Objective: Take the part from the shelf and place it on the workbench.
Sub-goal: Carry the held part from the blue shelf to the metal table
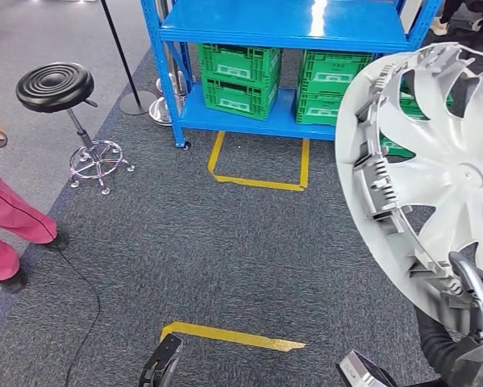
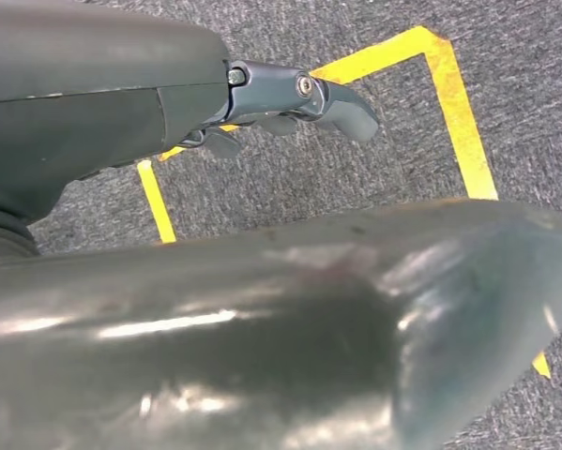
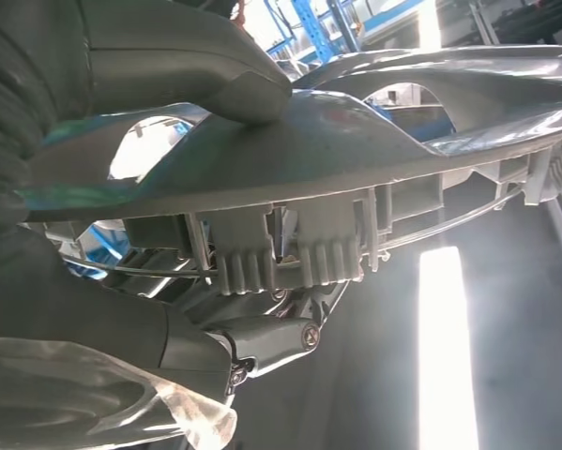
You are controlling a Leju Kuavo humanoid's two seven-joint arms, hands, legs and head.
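The right hand (image 1: 472, 302) clamps the rim of the large silver plastic wheel cover (image 1: 427, 173); this edge grip could slip during walking. The left hand (image 2: 292, 98) hangs apart, holding nothing.

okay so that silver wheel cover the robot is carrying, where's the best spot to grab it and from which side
Grip the wheel cover at its outer rim, coming in edge-on from below, thumb on one face and fingers on the other. The rim is thin, with ribbed clips behind it that likely give the fingers purchase, and the open spokes leave room. The right hand holds it that way, at the lower rim.
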